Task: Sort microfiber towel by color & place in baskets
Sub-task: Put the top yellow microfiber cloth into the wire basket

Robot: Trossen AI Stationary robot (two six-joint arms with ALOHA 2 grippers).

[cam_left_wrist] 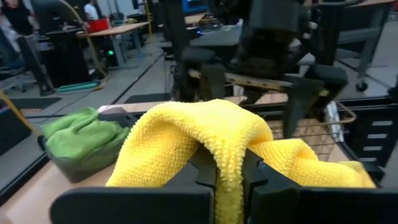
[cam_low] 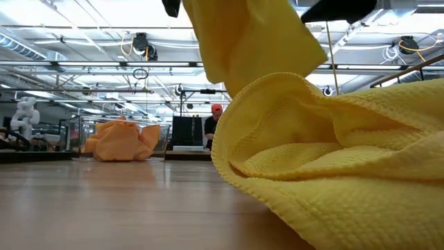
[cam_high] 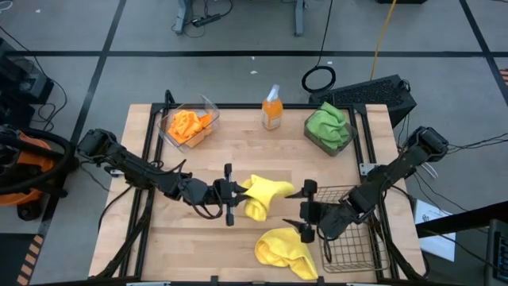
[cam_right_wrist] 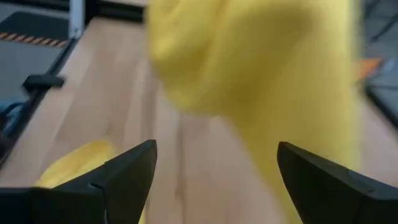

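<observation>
2 yellow towels are out on the tabletop (cam_high: 198,246), while the orange and green ones sit in containers along its far edge. Going left to right there: the clear plastic basket (cam_high: 208,107) near the far left corner holds the orange towels (cam_high: 189,125); the orange spray bottle (cam_high: 272,109) stands at the middle of the far edge; the dark smoky basket (cam_high: 317,141) toward the far right corner holds the green towels (cam_high: 329,121).

At mid-table, the left gripper (cam_high: 238,191) is clamped tight on 1 yellow towel (cam_high: 264,193); the left wrist view shows the cloth (cam_left_wrist: 205,140) draped over and pinched between its fingers. In the low view this towel (cam_low: 243,42) hangs from above, so it seems to be lifted clear of the wood, though the overhead picture alone does not settle that.

Just right of it, the right gripper (cam_high: 305,208) faces the held towel with its fingers (cam_right_wrist: 127,171) spread wide and nothing between them; in the right wrist view the cloth (cam_right_wrist: 261,68) hangs ahead of the fingers.

The second yellow towel (cam_high: 286,250) lies crumpled near the front edge, just below the right gripper and beside the brown wire mesh basket (cam_high: 353,250), which stands at the front right corner under the right arm.
</observation>
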